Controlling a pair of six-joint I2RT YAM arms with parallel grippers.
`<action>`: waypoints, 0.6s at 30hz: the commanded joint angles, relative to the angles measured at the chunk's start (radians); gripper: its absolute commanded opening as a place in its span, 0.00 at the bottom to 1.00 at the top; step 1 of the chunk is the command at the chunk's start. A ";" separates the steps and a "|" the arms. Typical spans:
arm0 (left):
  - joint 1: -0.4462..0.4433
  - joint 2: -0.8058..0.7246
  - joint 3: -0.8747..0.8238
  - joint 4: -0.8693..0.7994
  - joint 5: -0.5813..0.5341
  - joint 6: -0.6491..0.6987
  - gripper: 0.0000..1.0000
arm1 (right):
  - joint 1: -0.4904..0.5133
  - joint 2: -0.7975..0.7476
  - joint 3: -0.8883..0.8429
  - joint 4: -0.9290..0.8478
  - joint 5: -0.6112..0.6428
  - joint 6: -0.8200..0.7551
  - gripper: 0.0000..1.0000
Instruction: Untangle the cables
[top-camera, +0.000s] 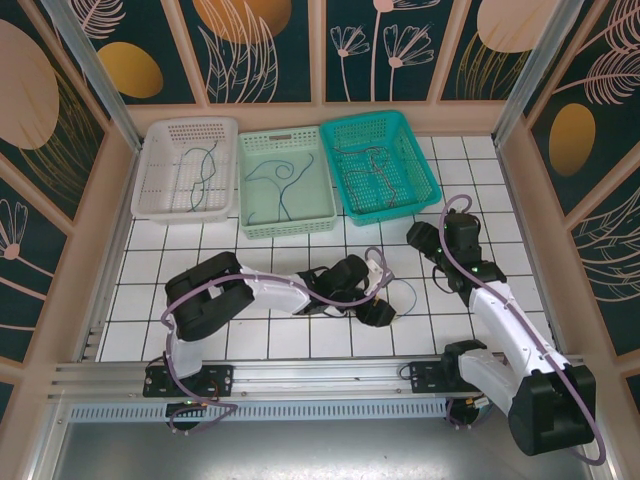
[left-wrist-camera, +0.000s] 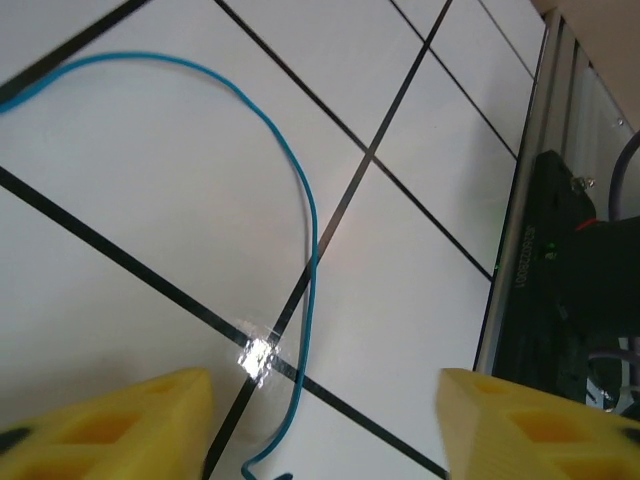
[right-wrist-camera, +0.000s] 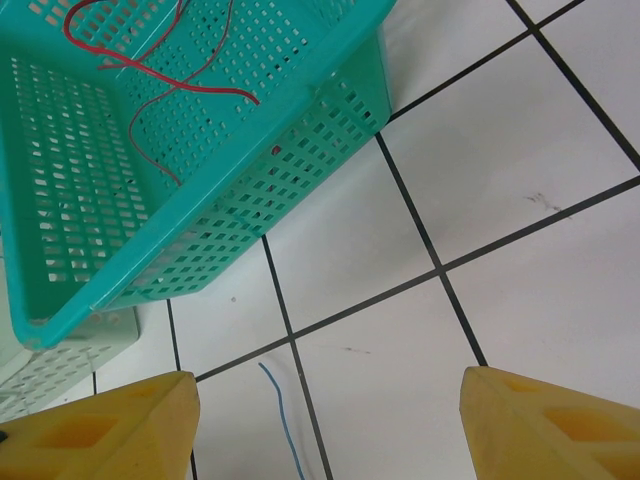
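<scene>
A thin blue cable (top-camera: 405, 294) lies loose on the white tiles just right of my left gripper (top-camera: 380, 298). In the left wrist view this blue cable (left-wrist-camera: 305, 215) curves down from the top left and runs between the yellow fingers (left-wrist-camera: 160, 420). The left gripper (left-wrist-camera: 325, 388) is open, with its jaws on either side of the cable and clear of it. My right gripper (right-wrist-camera: 328, 385) is open over bare tiles beside the teal basket (right-wrist-camera: 250, 190), and one end of the blue cable (right-wrist-camera: 285, 420) lies away from its fingers. A red cable (right-wrist-camera: 170, 75) rests in that basket.
Three baskets stand along the back: a white basket (top-camera: 150, 165) with a green cable, a light green basket (top-camera: 252, 180) with a blue cable, and the teal basket (top-camera: 425, 165). The right arm's base (left-wrist-camera: 565, 290) is close to the left gripper. Side walls enclose the table.
</scene>
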 joint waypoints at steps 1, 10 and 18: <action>-0.001 0.031 0.035 -0.038 0.015 0.016 0.50 | -0.008 -0.026 -0.012 0.020 -0.013 -0.002 0.70; -0.002 -0.014 0.031 -0.097 -0.069 0.061 0.02 | -0.016 -0.036 -0.015 0.026 -0.024 -0.007 0.70; -0.002 -0.172 0.088 -0.375 -0.267 0.346 0.00 | 0.023 -0.026 -0.051 0.128 -0.199 -0.130 0.66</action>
